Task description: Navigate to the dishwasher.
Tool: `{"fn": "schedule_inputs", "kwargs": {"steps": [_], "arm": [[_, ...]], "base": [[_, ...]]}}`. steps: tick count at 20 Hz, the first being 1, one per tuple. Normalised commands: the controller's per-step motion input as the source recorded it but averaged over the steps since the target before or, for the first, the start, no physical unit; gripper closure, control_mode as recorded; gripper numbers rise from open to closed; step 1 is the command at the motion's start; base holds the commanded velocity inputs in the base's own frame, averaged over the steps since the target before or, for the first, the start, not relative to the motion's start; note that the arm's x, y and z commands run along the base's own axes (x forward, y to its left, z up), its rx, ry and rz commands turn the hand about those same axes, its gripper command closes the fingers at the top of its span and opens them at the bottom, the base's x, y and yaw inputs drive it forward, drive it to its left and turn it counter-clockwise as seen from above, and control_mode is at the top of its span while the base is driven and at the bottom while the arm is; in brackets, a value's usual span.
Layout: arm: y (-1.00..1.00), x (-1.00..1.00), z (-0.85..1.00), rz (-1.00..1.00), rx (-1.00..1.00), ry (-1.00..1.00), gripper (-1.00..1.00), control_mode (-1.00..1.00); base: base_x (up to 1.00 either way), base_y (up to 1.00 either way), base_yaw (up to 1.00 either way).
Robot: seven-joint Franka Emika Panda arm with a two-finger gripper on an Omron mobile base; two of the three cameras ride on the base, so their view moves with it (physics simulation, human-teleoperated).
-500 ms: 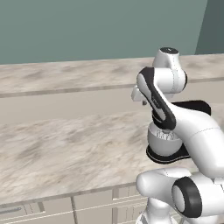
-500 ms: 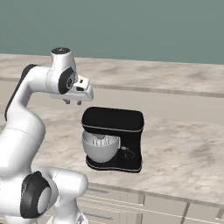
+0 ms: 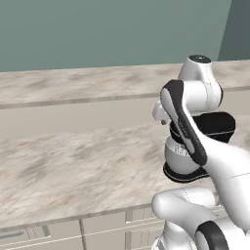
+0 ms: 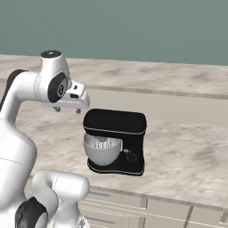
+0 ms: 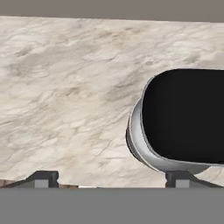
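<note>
Base faces a marble counter (image 4: pixel 187 156); the gripper (image 5: pixel 111 178) hangs above it, fingers spread wide with nothing between them, just beside a black stand mixer (image 4: pixel 116 141) with a steel bowl. No grey appliance front is identifiable, so the dishwasher's bearing cannot be told. Cream drawer fronts (image 3: pixel 63 233) run below the counter edge; teal wall (image 4: pixel 133 26) behind.

arm (image 4: pixel 26 89) folded high | wrist level — jaws wide apart, pointing down, holding nothing
</note>
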Motion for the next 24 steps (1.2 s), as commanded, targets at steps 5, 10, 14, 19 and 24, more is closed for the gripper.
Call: {"fn": "schedule_inputs", "kwargs": {"steps": [5,10,14,19,24], "arm": [[0.06,-0.98,-0.24,-0.04,-0.10,-0.34,-1.00,-1.00],[0.00,-0.58,-0.15,-0.06,0.00,-0.26,-1.00,1.00],[0.00,0.00,0.00,0.00,0.00,0.00,-1.00,1.00],[0.00,0.00,0.00,0.00,0.00,0.00,-1.00,1.00],[0.00,0.00,0.00,0.00,0.00,0.00,-1.00,1.00]], "base": [[0.00,0.00,0.00],[-0.40,0.00,-0.03],[-1.00,0.00,-0.08],[-0.81,0.03,-0.07],[-0.37,0.78,-0.02]]}}
